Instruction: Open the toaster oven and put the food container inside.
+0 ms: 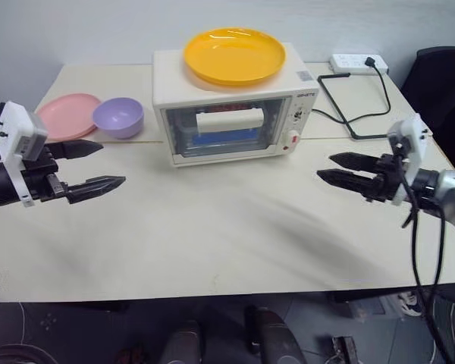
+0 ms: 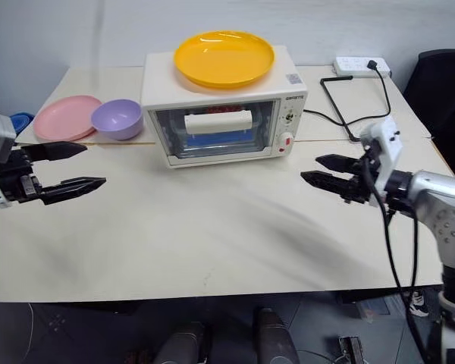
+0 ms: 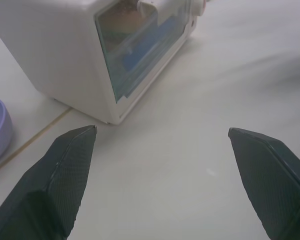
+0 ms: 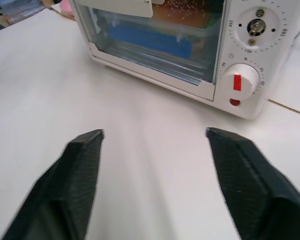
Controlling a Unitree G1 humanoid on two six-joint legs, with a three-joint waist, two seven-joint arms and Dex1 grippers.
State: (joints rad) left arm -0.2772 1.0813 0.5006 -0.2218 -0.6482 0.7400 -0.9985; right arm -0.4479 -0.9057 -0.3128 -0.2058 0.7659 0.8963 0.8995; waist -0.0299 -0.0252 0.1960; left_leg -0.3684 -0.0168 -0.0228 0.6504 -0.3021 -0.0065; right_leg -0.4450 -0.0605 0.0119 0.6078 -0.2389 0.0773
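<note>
The cream-white toaster oven (image 1: 235, 114) stands at the back middle of the table, its glass door shut and its white bar handle (image 1: 229, 119) up. Through the glass I see the food container (image 4: 150, 40) on the rack inside, one blue clip facing the door. My left gripper (image 1: 112, 163) hovers open over the table to the left of the oven, holding nothing. My right gripper (image 1: 324, 166) hovers open to the right of the oven and in front of it, also holding nothing. Both point inward toward the oven front.
A yellow plate (image 1: 233, 54) lies on top of the oven. A pink plate (image 1: 64, 115) and a purple bowl (image 1: 118, 116) sit at the back left. A power strip (image 1: 356, 63) and its black cable (image 1: 341, 114) lie at the back right, beside a black chair (image 1: 440, 83).
</note>
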